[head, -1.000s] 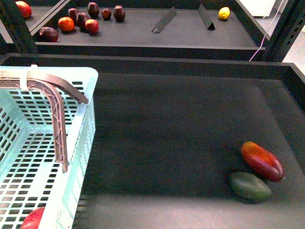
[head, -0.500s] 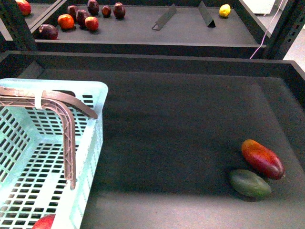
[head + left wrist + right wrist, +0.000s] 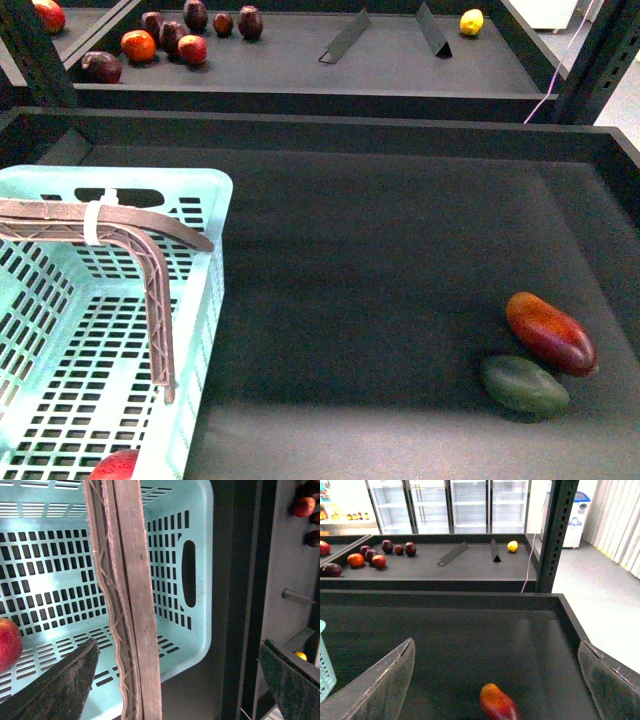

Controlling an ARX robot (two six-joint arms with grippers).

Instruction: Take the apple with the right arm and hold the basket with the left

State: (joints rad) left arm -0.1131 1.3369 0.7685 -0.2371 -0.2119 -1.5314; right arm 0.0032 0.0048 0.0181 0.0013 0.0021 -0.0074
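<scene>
The pale turquoise basket (image 3: 205,300) stands at the front left of the dark shelf, its brown ribbed handles (image 3: 150,270) tied with a white zip tie (image 3: 96,222). The red apple (image 3: 115,467) lies in the basket's near corner; it also shows in the left wrist view (image 3: 7,642). My left gripper (image 3: 180,680) is open above the basket (image 3: 197,580), the handles (image 3: 130,605) running between its jaws without touching them. My right gripper (image 3: 497,680) is open and empty above the shelf. Neither gripper shows in the front view.
A red-orange mango (image 3: 550,334) and a green mango (image 3: 523,387) lie at the shelf's front right; the red one shows in the right wrist view (image 3: 497,703). The upper shelf (image 3: 300,60) holds several red and dark fruits, a yellow fruit (image 3: 471,22) and two dividers.
In the front view the basket has shifted right and down, and the apple inside it has slid toward the bottom edge. The mangoes have barely moved.
</scene>
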